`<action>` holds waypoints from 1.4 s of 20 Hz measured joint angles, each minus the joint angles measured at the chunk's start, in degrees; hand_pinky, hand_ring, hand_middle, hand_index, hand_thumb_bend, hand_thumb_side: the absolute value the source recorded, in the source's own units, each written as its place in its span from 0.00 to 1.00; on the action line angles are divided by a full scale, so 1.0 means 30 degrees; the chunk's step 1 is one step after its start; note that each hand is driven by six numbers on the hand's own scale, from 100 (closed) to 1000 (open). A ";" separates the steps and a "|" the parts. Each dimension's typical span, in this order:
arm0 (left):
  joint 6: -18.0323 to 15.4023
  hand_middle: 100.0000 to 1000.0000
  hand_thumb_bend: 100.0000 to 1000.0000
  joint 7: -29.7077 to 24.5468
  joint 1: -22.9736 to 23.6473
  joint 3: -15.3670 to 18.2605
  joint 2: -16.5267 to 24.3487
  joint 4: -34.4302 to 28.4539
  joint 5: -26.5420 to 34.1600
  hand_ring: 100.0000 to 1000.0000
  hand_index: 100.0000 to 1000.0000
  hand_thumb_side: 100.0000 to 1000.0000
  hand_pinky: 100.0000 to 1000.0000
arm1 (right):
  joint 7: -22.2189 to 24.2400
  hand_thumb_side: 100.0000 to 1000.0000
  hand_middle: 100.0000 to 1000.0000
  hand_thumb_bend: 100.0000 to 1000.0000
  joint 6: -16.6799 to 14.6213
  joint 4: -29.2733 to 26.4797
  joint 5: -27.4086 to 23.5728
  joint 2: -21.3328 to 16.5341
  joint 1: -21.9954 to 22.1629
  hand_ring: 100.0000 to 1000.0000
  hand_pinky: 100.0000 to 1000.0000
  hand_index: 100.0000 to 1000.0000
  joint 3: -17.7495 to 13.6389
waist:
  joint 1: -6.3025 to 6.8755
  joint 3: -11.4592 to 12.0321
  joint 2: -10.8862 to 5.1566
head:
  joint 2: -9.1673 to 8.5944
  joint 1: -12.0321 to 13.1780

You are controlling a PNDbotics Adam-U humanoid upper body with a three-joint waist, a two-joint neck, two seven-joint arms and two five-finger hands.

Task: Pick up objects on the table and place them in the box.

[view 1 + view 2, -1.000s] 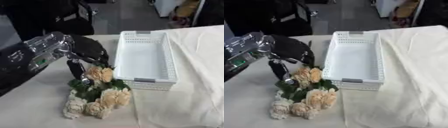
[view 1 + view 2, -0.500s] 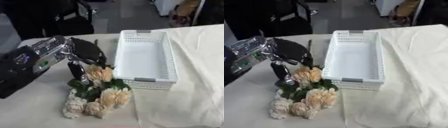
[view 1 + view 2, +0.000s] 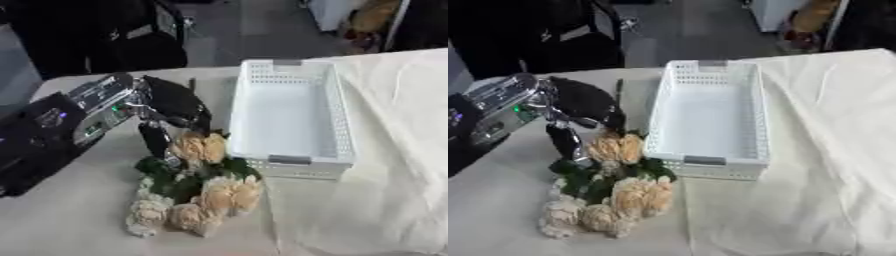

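A bouquet of cream and peach roses [image 3: 197, 195] with green leaves lies on the white cloth, just left of the near end of the white slotted box [image 3: 293, 117]. The box has nothing in it. My left hand [image 3: 173, 102] comes in from the left and hangs over the top of the bouquet. Its thumb [image 3: 156, 140] points down on the left of the top two roses [image 3: 616, 148], and its fingers curve down behind them. The flowers still lie on the table. My right hand shows in neither view.
The cloth-covered table [image 3: 815, 165] stretches to the right of the box, with folds in it. Beyond the table's far edge stand dark chairs [image 3: 131, 40] and a grey floor.
My left forearm has shifted slightly, while the hand stays at the top of the bouquet. The flowers and the box have not moved.
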 measured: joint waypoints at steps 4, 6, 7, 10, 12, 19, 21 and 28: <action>0.0144 0.67 0.67 -0.0144 -0.0163 -0.0091 -0.0531 0.0639 -0.0041 0.63 0.78 0.61 0.66 | 0.0010 0.51 0.84 0.00 -0.0009 0.0000 -0.0005 0.0004 -0.0010 0.77 0.68 0.96 0.0001 | -0.0003 -0.0085 0.0058 | 0.0000 0.0006; 0.0238 0.66 0.64 -0.0239 -0.0164 -0.0124 -0.0844 0.1098 -0.0014 0.60 0.77 0.61 0.63 | 0.0013 0.51 0.84 0.00 -0.0013 0.0000 -0.0006 0.0006 -0.0015 0.77 0.68 0.96 0.0001 | -0.0009 -0.0107 0.0070 | 0.0000 0.0040; 0.0276 0.65 0.62 -0.0277 -0.0164 -0.0125 -0.0979 0.1325 0.0009 0.59 0.76 0.60 0.61 | 0.0021 0.51 0.84 0.00 -0.0020 0.0000 -0.0006 0.0008 -0.0022 0.77 0.68 0.96 0.0001 | -0.0017 -0.0111 0.0085 | 0.0000 0.0054; 0.0387 0.62 0.59 -0.0386 -0.0164 -0.0125 -0.1442 0.2120 0.0060 0.54 0.73 0.56 0.57 | 0.0028 0.51 0.84 0.00 -0.0027 0.0000 -0.0009 0.0015 -0.0113 0.77 0.68 0.96 0.0001 | -0.0092 -0.0150 0.0181 | 0.0000 0.0057; 0.0424 0.60 0.55 -0.0392 -0.0164 -0.0118 -0.1693 0.2564 0.0058 0.52 0.72 0.50 0.54 | 0.0031 0.51 0.84 0.00 -0.0030 0.0000 -0.0012 0.0018 -0.0172 0.77 0.68 0.96 0.0002 | -0.0129 -0.0172 0.0187 | 0.0000 0.0059; 0.0664 0.48 0.38 -0.0345 -0.0126 0.0017 -0.2143 0.3957 -0.0125 0.32 0.60 0.19 0.36 | 0.0030 0.51 0.84 0.00 -0.0035 0.0000 -0.0012 0.0027 -0.0174 0.77 0.68 0.96 -0.0002 | -0.0135 -0.0176 0.0263 | 0.0001 0.0065; 0.0812 0.42 0.30 -0.0245 -0.0101 0.0131 -0.2287 0.4349 -0.0264 0.20 0.52 0.09 0.24 | 0.0027 0.51 0.84 0.00 -0.0036 0.0000 -0.0012 0.0028 -0.0175 0.77 0.68 0.96 -0.0005 | -0.0165 -0.0176 0.0280 | 0.0001 0.0065; 0.2179 0.24 0.00 0.1683 0.0372 0.1061 -0.2744 0.5482 -0.0238 0.00 0.26 0.23 0.00 | -0.0011 0.51 0.84 0.00 -0.0014 0.0000 0.0002 0.0088 -0.0175 0.77 0.68 0.96 -0.0016 | -0.0249 -0.0109 0.0289 | 0.0001 0.0079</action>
